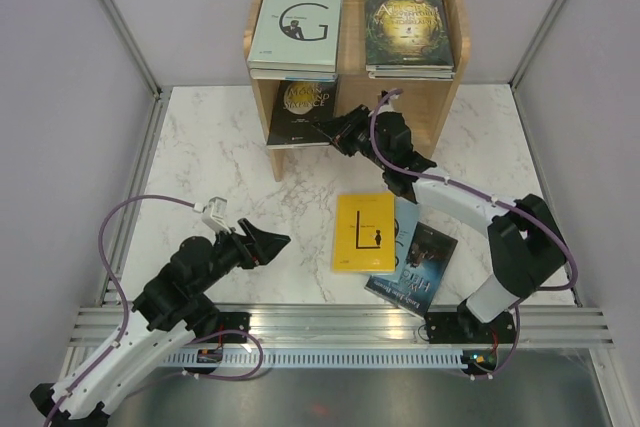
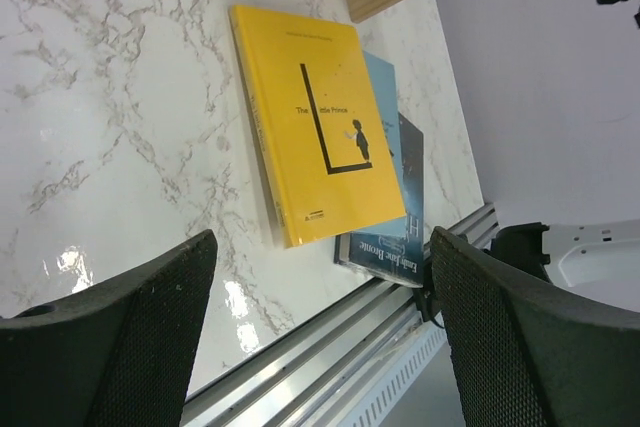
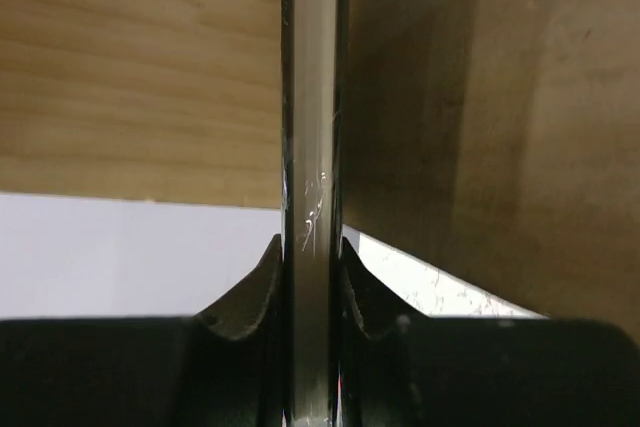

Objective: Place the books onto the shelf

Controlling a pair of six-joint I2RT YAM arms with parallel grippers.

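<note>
Your left end effector hangs open and empty over the counter, jaws wide and turned toward the yellow book, probably your next pick. On the shelf, the pale green "G" book lies flat on the top board. Below it, your right end effector is clamped on the black book by its edge, cover up, so it can slide into the lower tier. The dark green-gold book tops the right-hand stack. A blue book and a dark book wait under the yellow one.
</note>
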